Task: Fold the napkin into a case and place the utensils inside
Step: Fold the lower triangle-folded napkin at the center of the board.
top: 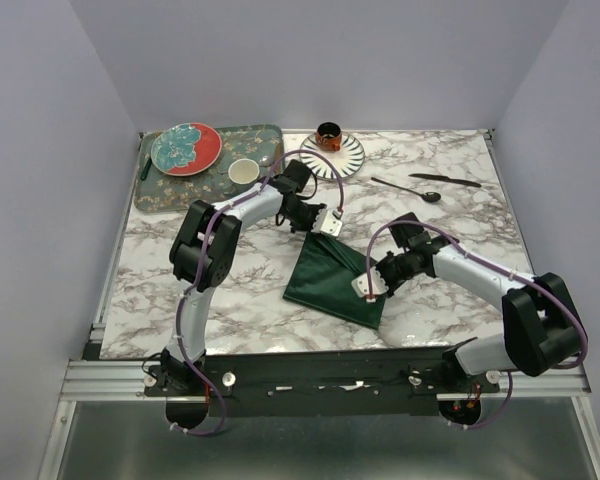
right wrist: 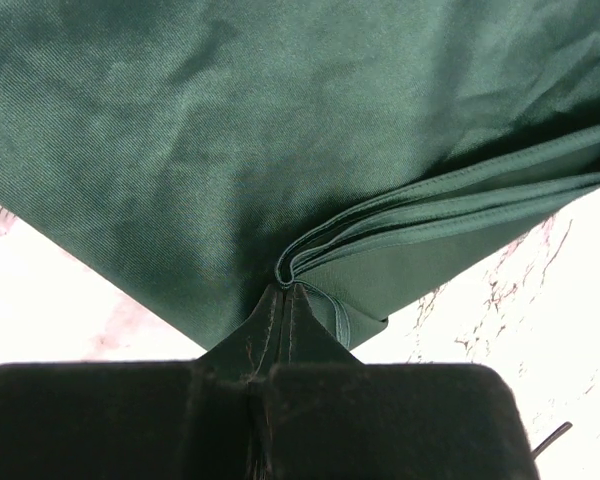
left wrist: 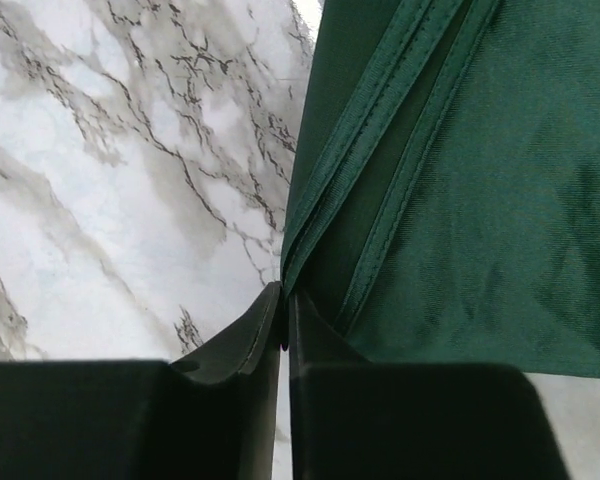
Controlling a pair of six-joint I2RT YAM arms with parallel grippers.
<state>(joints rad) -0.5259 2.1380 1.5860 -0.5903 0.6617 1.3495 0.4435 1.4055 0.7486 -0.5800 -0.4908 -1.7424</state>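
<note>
The dark green napkin (top: 325, 275) lies folded into a rough rectangle at the middle of the marble table. My left gripper (top: 330, 228) pinches its far left corner: in the left wrist view the jaws (left wrist: 284, 296) stand nearly together with the hemmed edge of the napkin (left wrist: 480, 200) caught at their tips. My right gripper (top: 368, 290) is shut on the far right corner, and in the right wrist view the stacked hems of the napkin (right wrist: 230, 120) bunch at its tips (right wrist: 285, 290). The two black utensils, the spoon (top: 405, 188) and the knife (top: 445, 180), lie at the far right, apart from both grippers.
A floral tray (top: 155, 195) at the far left carries a red and teal plate (top: 186, 148), a white cup (top: 243, 172) and a silver spoon (top: 267, 160). A striped plate (top: 348, 158) with an orange cup (top: 328, 135) stands at the back middle.
</note>
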